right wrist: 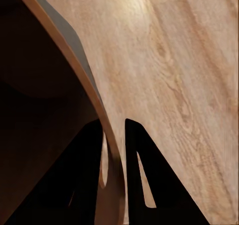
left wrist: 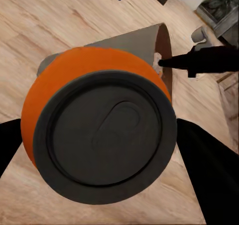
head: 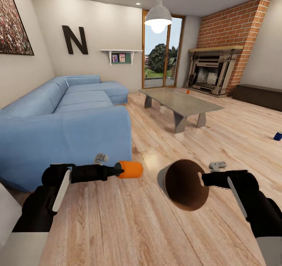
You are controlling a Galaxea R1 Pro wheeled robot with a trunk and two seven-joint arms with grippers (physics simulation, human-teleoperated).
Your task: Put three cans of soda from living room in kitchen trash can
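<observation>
Orange soda can (head: 130,169), dark-lidded

An orange soda can (head: 130,169) with a dark grey end sits in the black left tool (head: 117,171); the bin (head: 184,184) is matte grey outside, coppery brown inside. Pale wood planks cover the floor (head: 164,226). The sofa (head: 66,121) is blue, the fireplace (head: 235,26) red brick, the tabletop (head: 180,100) grey. A dark blue can (head: 277,136) lies on the planks.

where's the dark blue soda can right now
In the head view the blue can lies on the wood floor at the far right, in front of the dark bench and well beyond the right gripper.
</observation>
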